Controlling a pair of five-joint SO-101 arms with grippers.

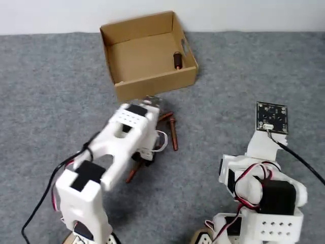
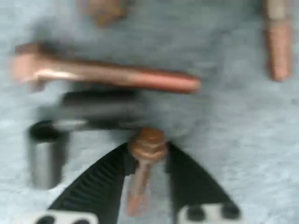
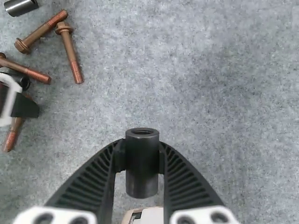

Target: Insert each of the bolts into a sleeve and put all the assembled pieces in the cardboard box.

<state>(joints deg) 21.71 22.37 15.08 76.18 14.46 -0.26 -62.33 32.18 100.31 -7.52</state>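
One bolt (image 2: 146, 146), between closing left jaws, head at their tips; sleeve (image 3: 141, 163), clamped between right jaws, bore facing outward; advise aligning shank squarely with bore before pushing home.

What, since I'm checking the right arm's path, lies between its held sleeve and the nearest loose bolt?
Bare grey carpet, as the right wrist view shows; nothing sits between the sleeve in the right gripper and the nearest bolt.

1. The high view looks steeply down over the grey felt table (image 1: 51, 76).
2. The left wrist view sits close above copper-coloured metal bolts (image 2: 117, 77).
3. The right wrist view, higher, shares those bolts.
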